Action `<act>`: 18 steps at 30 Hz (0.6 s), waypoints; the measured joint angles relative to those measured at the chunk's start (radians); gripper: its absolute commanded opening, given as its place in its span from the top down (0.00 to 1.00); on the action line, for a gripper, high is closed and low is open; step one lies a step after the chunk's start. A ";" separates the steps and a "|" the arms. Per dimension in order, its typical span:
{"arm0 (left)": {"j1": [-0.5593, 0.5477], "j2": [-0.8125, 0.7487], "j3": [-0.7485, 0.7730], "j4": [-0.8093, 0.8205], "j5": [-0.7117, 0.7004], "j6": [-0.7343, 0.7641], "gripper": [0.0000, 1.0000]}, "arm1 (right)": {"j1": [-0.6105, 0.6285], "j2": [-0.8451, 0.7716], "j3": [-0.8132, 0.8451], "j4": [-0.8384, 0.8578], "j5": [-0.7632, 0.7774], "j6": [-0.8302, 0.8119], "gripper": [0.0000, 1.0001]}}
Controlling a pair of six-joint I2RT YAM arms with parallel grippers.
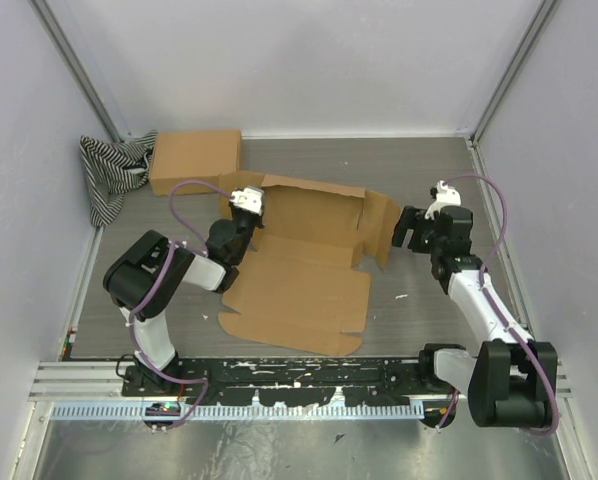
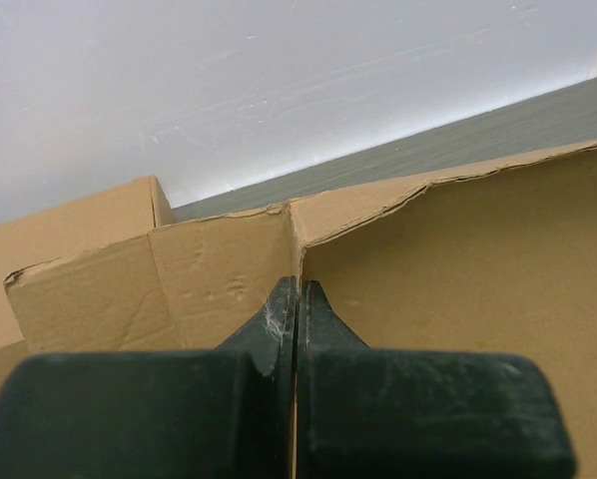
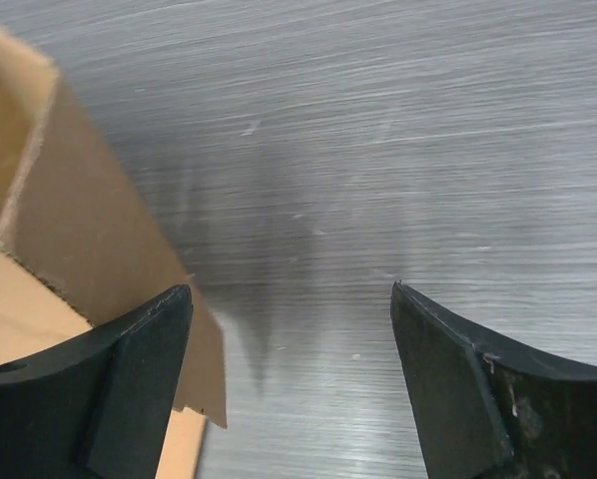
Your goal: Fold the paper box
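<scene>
The brown cardboard box blank (image 1: 299, 285) lies in the middle of the grey tabletop (image 1: 429, 310), near panel flat, rear wall and side flaps partly raised, so I judge the walls are going up. The left end effector (image 2: 297, 294) is clenched on the blank's rear left corner crease. The right end effector (image 3: 292, 299) is released, just beside the standing right flap (image 1: 379, 225), which probably needs pushing inward next. Farther back, a closed brown carton (image 1: 194, 160) and a striped black-and-white cloth (image 1: 109, 170) crowd the left corner
</scene>
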 measured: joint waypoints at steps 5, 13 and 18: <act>0.000 0.000 0.000 0.000 0.002 -0.001 1.00 | 0.000 -0.077 -0.021 0.032 -0.175 0.018 0.15; 0.000 0.000 0.000 0.000 0.008 -0.001 1.00 | 0.042 -0.057 -0.025 0.151 -0.336 0.040 0.15; 0.000 0.000 0.000 0.000 0.014 -0.001 1.00 | 0.123 0.005 -0.025 0.180 -0.345 0.029 0.15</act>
